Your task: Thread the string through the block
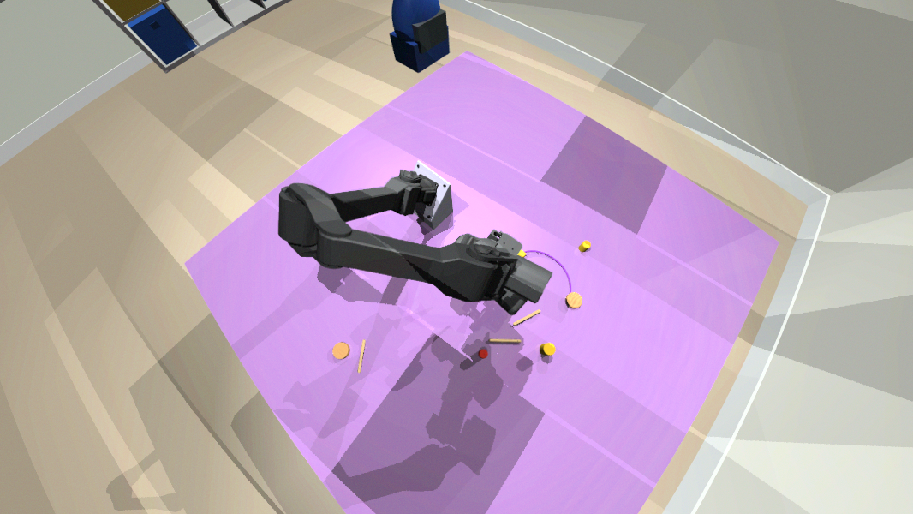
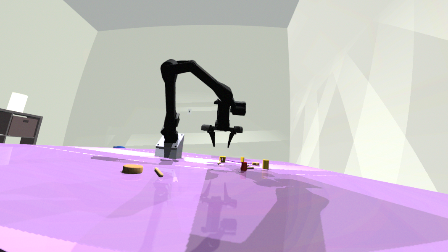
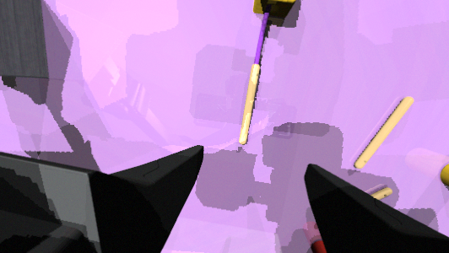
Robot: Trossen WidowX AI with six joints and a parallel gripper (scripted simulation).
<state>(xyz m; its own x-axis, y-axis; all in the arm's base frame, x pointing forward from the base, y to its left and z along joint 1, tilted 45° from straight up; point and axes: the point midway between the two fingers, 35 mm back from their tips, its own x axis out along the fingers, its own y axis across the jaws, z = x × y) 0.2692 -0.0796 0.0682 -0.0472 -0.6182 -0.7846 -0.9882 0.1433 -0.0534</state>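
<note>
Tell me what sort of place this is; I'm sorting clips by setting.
Probably a playroom or child's bedroom: a cubby shelf with a blue bin, wood-plank flooring, and a white lampshade-like object on a cabinet.
</note>
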